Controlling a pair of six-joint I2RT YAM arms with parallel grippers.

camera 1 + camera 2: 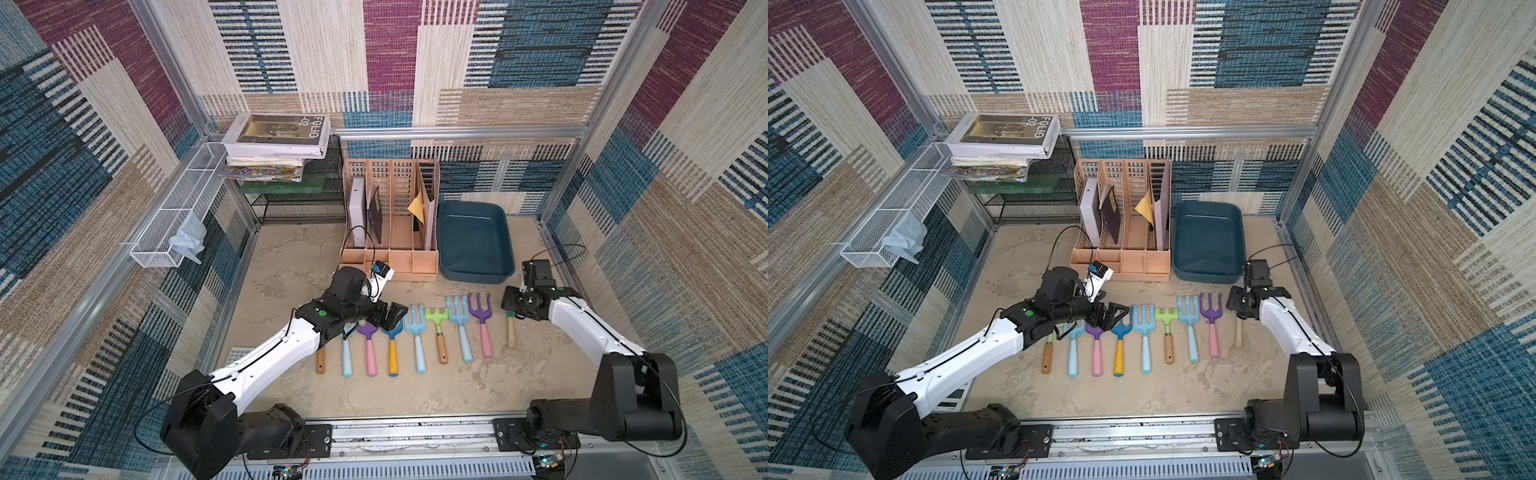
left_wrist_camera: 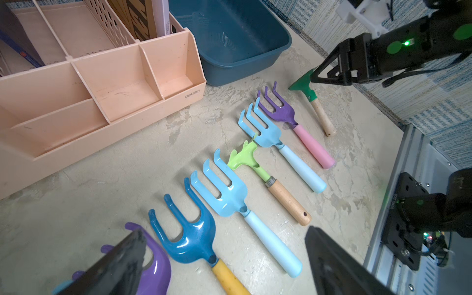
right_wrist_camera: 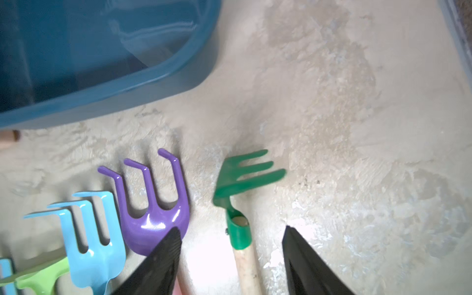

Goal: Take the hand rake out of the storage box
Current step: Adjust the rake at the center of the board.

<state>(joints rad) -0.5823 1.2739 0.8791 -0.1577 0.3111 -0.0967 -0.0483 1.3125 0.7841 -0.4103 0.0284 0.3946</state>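
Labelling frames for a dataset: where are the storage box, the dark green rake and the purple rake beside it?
storage box (image 1: 476, 273): a top view, near wall.
dark green rake (image 3: 229, 177): right wrist view, flat of the head.
purple rake (image 3: 150, 222): right wrist view, base of the prongs.

Teal (dark) storage box (image 1: 473, 243), green hand rake (image 3: 238, 235), peach organizer (image 1: 415, 264)

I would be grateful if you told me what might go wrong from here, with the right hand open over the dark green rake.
1. The right hand stands open astride the handle of the dark green rake, one finger close beside the purple rake. A sideways retreat could knock either out of the row.
2. The left hand hangs open low over the dark blue rake. Dipping or sweeping could scatter it and its neighbours.
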